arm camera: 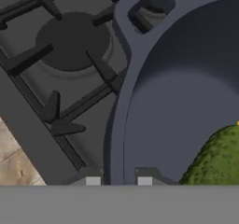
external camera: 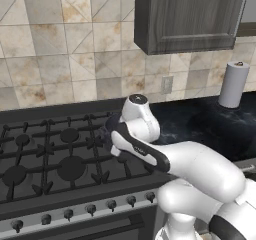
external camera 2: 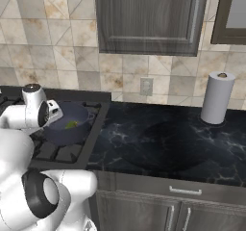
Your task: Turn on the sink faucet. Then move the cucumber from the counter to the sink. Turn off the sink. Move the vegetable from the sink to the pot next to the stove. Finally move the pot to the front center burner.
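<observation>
- The gripper [arm camera: 118,181] is nearly closed, its fingertips [arm camera: 93,181] straddling the pot [arm camera: 186,101] rim, apparently clamping it.
- The cucumber [arm camera: 217,157] lies inside the pot, on the stove [external camera: 50,154].

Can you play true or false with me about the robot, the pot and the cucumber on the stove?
1. The cucumber lies inside the pot. True.
2. The pot stands on the black counter next to the paper towel roll. False: it is over the stove grates.
3. The gripper is closed on the pot's rim. True: one finger tip sits on each side of it.
4. The pot has no handle. False: a loop handle sticks out from its rim in the hand view.
5. The paper towel roll has fallen over. False: it stands upright.
</observation>
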